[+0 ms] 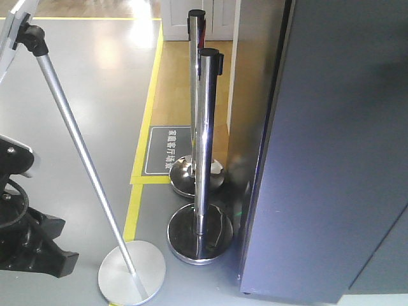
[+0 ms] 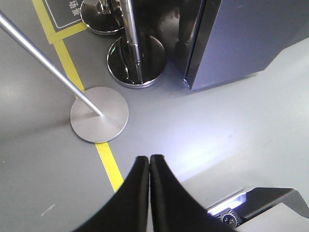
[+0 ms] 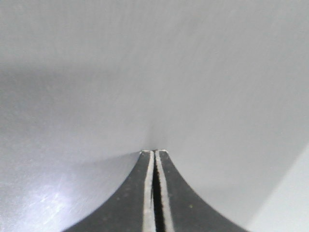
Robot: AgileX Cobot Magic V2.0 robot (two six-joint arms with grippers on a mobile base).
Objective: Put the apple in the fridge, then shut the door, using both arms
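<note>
In the front view, a slanted silver pole (image 1: 76, 143) runs from 11 o'clock down to its round base (image 1: 131, 273) at 7 o'clock, with part of a black arm (image 1: 29, 245) at the left edge near 8 o'clock. Two chrome stanchions (image 1: 203, 153) stand at the centre, one behind the other, beside a yellow floor line (image 1: 148, 108). The dark grey door (image 1: 331, 153) fills the right side from 1 to 5 o'clock, its outer face toward the camera. The apple shows in no view.

In the left wrist view, the pole's base lies at 9 o'clock, a stanchion base at 12 o'clock, and the door's lower corner at 1 o'clock. The left gripper (image 2: 149, 157) sits at 6 o'clock above the grey floor (image 2: 217, 125), its jaws pressed together and holding nothing.

In the right wrist view, the right gripper (image 3: 154, 151) sits at 6 o'clock with its jaws pressed together, empty, their tips close against a plain, blurred pale grey surface (image 3: 154, 72).
</note>
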